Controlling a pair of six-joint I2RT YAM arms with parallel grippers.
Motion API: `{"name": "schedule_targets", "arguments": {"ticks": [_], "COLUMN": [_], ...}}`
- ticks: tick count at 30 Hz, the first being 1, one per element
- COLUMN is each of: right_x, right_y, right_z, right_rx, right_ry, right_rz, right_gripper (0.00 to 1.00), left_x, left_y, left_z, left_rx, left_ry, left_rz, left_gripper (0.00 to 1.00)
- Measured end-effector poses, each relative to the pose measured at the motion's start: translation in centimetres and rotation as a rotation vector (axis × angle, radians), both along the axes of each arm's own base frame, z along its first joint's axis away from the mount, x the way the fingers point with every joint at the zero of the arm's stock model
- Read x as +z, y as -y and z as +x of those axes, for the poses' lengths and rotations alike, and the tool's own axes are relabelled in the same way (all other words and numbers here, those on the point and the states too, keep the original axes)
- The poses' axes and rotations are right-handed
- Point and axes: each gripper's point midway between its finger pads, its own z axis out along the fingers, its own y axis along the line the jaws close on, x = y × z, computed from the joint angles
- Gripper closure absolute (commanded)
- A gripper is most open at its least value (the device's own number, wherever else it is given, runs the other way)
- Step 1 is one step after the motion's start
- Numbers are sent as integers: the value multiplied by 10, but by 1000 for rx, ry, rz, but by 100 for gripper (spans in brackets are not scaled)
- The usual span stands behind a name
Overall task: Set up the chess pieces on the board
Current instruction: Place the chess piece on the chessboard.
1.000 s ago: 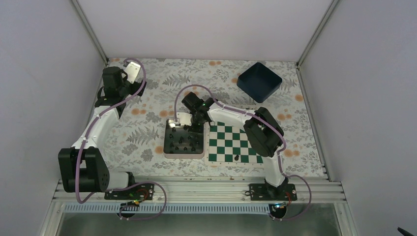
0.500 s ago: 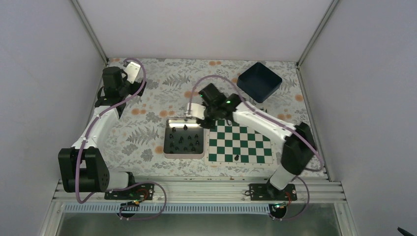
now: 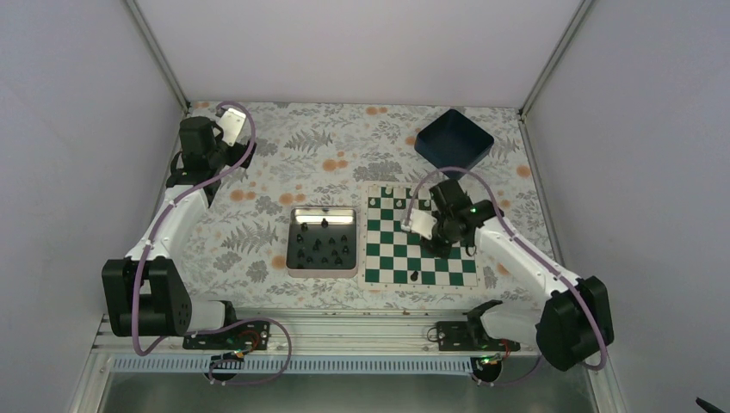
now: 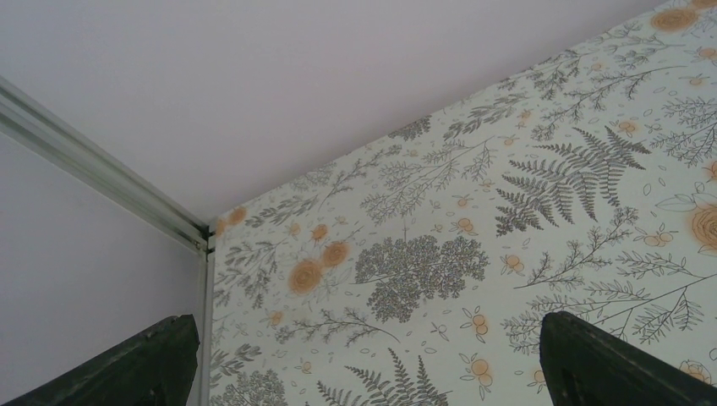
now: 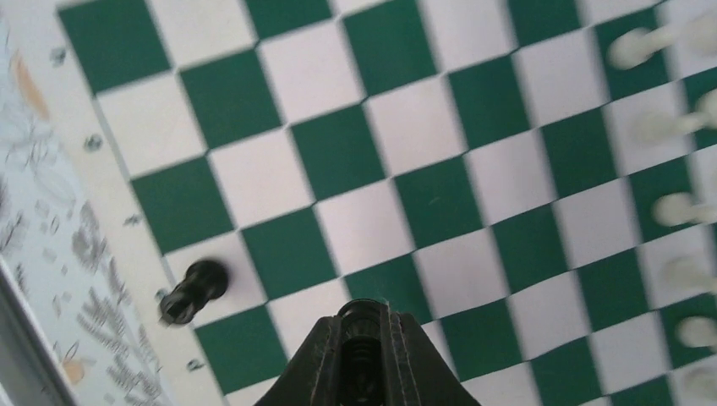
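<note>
Right hand (image 5: pixel 359 318) over board (image 5: pixel 338 152), piece (image 5: pixel 193 290) at edge

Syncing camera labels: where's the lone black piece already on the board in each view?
Top external: lone black piece in the nearest row of the board, near mid-width.
Left wrist: not in view, only floral cloth.
Right wrist: lower left, by the edge of the board.
Shared landmark: white pieces along the opposite edge.

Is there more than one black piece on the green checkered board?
No, just one black piece stands on the board, near its front edge; another is in my right gripper and the rest sit in the silver tin.
</note>
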Motion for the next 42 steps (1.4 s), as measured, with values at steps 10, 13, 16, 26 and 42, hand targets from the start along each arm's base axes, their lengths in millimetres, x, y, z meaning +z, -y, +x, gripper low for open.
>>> {"name": "schedule_targets", "arguments": {"ticks": [10,13,16,26,42], "right_x": [-65,-65,-64,-62,-65], "right_y": [34,35,33,28,22], "right_z": [-65,-67,-65,-68,-77], "right_rx": [77,90,98,134,181], "right_ry": [-140,-131,-116,-125,-179], "right_rz": [-104,-103,-96,-68,-41], "right_gripper": [96,96,96,96,92], "left_x": [-3,-5,-9,-17,-18], "left_y": [0,0,-1,-4,-5], "left_z": [1,2,3,5,5], "left_rx": [0,2,4,17,21], "left_ry": [-8,-13,-21,-40,-43], "left_rz": [0,1,4,15,21], "left_gripper": [0,0,0,0,0]}}
